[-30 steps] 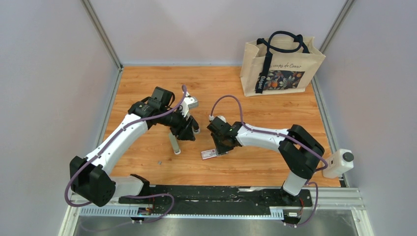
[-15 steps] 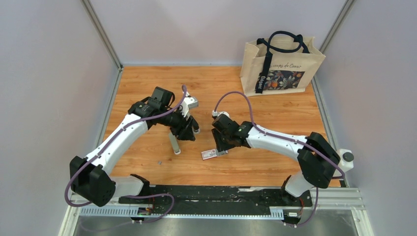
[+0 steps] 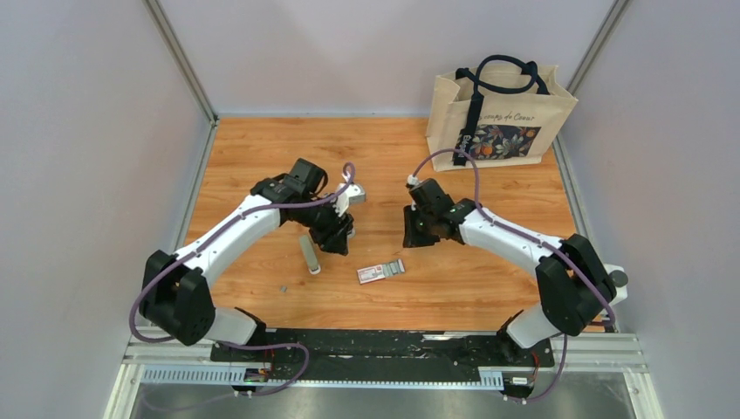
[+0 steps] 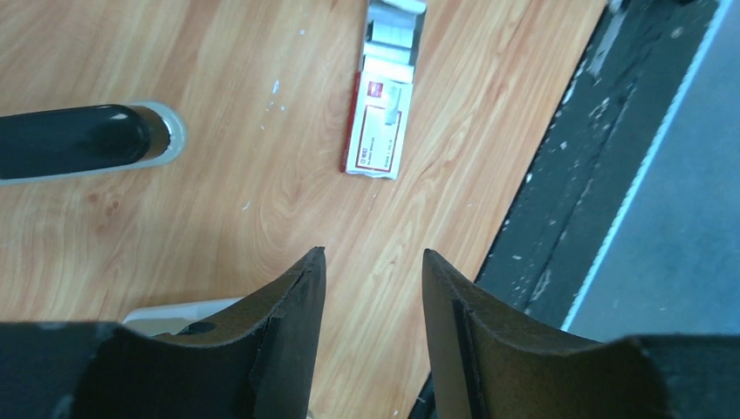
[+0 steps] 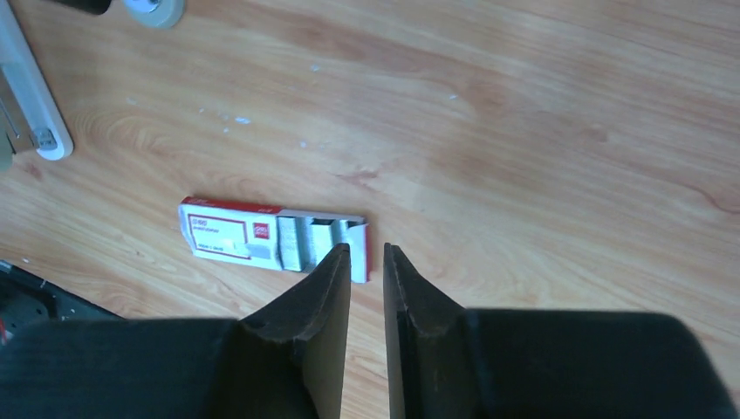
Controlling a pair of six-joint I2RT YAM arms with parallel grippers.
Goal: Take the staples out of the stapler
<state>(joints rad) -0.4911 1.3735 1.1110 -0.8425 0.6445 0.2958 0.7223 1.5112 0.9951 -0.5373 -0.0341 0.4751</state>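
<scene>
Biggest worry here: the stapler (image 3: pixel 307 253) is tiny next to either pincer, so if it gets grabbed off-centre it's likely to be shoved across the surface (image 3: pixel 262 148) or flipped instead of picked up. In the right wrist view it seems to be lying splayed open, with a pale-edged metal track cut off at the left edge of the frame. Whether any staples are left in that track can't be made out. If some are, a clumsy pinch or a tilt could break the strip and scatter bits all over the wood. The red-and-white staple box (image 3: pixel 381 271) is also sitting with its end open and staples showing, so a low sweep past it could easily spill those too.

As for where things are: the stapler is lying flat on the surface, just beside the left pincer (image 4: pixel 371 257) and off to that pincer's outer, near side. It is not between the fingers and isn't being touched. In the left wrist view its pale body is seen down and to the left of the fingertips. The left pincer is held apart with only bare wood in the gap. The right pincer (image 5: pixel 366 251) is parted by just a narrow slit, nothing is gripped, and it's well apart from the stapler, with the staple box lying roughly between them.
</scene>
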